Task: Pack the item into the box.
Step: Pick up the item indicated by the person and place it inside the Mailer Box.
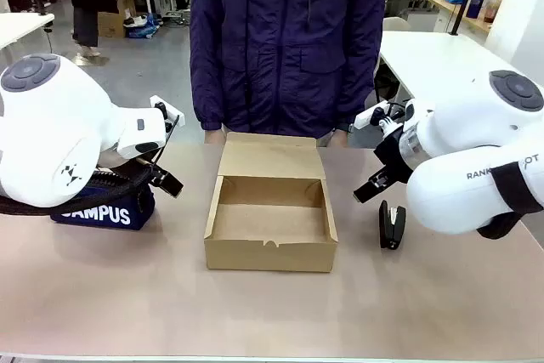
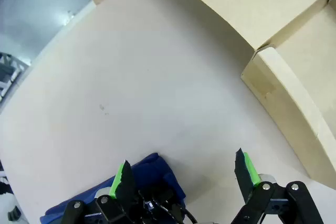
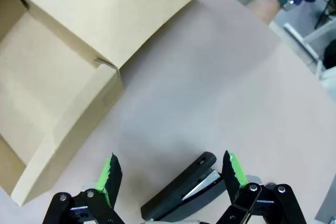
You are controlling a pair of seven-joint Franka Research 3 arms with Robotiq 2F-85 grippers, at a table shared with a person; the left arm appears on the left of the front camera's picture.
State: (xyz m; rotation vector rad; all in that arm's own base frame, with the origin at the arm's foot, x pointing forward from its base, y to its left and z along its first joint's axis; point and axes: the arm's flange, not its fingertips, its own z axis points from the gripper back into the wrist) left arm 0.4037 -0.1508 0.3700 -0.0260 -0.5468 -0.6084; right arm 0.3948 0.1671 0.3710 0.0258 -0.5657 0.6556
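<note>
Stapler [image 1: 392, 224] on the table [image 1: 272, 320], right claw [image 1: 367, 190] spread over it

Front view: the black stapler lies flat just beside the right wall of the box [image 1: 270, 257], not touching it; the right claw hangs close above it; the left claw [image 1: 167, 181] hovers over a navy pouch [image 1: 102, 212], well apart from the box; the box is open, its flap [image 1: 270, 157] folded back toward the person [image 1: 289, 40], and its floor is bare.

Left wrist view: the left claw is released, green pads wide apart with nothing between them; the pouch lies beneath, a box corner off to one side.

Right wrist view: the right claw is released too; the stapler lies slanted on the table below the gap, nearer one finger; the box stands empty farther out.

Handling, by my reckoning: stiff, dense for its size, with a smooth shell that may slip; the hinged top arm could swing up if taken by the tip; better to pinch across the two long sides near mid-length, holding base and arm together; the wrist likely needs turning to square the pads with those sides.
</note>
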